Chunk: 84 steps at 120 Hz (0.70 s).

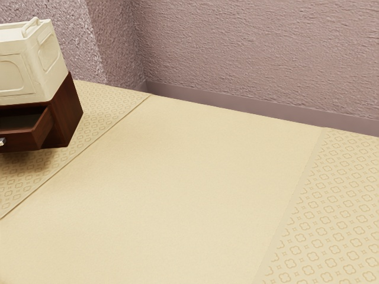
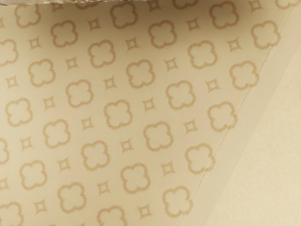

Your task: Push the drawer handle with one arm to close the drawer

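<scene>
Clock positions refer to the exterior view, read from its centre. Gripper: state cannot be determined, wide or narrow. Wrist view: one patterned surface [image 2: 117,113] beside one plain pale area [image 2: 273,188].

Surface: one plain panel [image 1: 166,177] at centre, between two patterned strips, the first [image 1: 331,231] at 4 o'clock, the second [image 1: 95,112] toward 9 to 10 o'clock.

Drawer: one, open, its front [image 1: 21,141] at 9 o'clock. Handle: one metal handle [image 1: 2,142] on that front, at 9 o'clock, partly cut off by the view's edge. Cabinet: one dark wooden cabinet [image 1: 70,112], between 9 and 10 o'clock. Box: one cream box [image 1: 35,77] atop the cabinet, near 10 o'clock, one loop [image 1: 31,26] on its top.

Background: one baseboard [image 1: 237,105] below one pinkish wall [image 1: 266,53], 12 to 2 o'clock.
</scene>
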Available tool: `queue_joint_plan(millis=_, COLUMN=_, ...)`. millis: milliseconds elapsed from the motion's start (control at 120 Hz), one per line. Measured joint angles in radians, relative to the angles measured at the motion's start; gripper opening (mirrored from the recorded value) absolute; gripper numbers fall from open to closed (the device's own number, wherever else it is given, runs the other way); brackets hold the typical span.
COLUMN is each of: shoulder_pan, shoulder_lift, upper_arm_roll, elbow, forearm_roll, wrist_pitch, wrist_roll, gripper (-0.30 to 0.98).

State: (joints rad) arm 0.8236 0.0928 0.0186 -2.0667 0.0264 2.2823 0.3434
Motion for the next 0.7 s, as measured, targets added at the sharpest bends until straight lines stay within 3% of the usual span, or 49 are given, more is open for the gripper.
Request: queue_joint_plan(millis=700, shoulder_pan=0.022, shoulder_lift=0.118, upper_arm_roll=0.001, elbow=0.129, forearm_roll=0.001, wrist_pitch=0.003, wrist_roll=0.076, gripper=0.62)
